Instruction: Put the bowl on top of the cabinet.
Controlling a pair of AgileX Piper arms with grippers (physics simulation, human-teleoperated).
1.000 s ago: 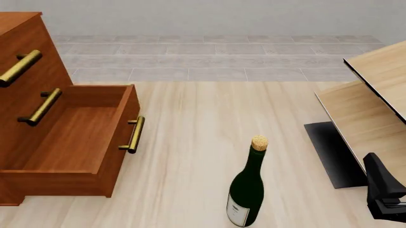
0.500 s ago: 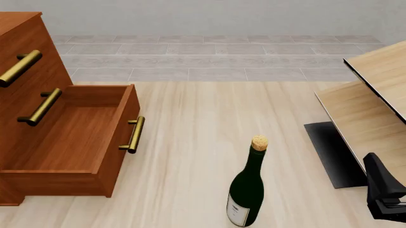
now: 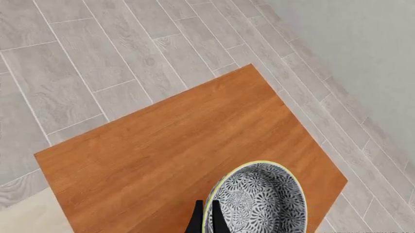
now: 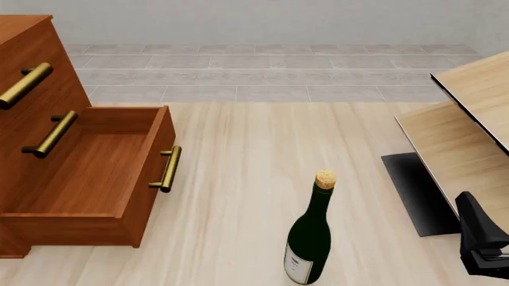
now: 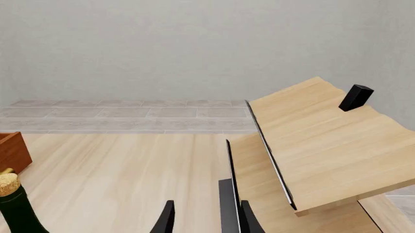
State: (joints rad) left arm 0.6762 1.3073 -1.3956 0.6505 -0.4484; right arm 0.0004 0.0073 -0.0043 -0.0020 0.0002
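A: Okay, quick pass. Where's the bowl (image 3: 263,201)?

B: Left wrist view only. Speckled blue-grey inside, pale rim, above the flat top of the cabinet (image 3: 188,155). Can't tell if it's resting on the wood or held just over it. It sits toward the top's corner nearest the grey wall.

A: Left gripper (image 3: 205,221)?

B: Two dark fingertips pinched on the bowl's rim, one on each side of the wall, hardly any gap. So closed tight on the bowl.

A: Front view?

B: No bowl or left gripper there. The cabinet fills the left side, reddish-brown, brass bar handles, with the lowest drawer (image 4: 87,179) pulled out and nothing inside. Dark green corked wine bottle (image 4: 310,241) stands upright on the light wood table (image 4: 238,155), near the front edge, well apart from the cabinet.

A: Right gripper (image 5: 207,218)?

B: Fingers spread apart, nothing between them, in the right wrist view. Front view shows only a dark bit of the right arm (image 4: 481,241) at the lower right corner. Pale black-edged furniture (image 5: 324,145) is just beside it; a small black block (image 5: 356,97) sits on its upper board.
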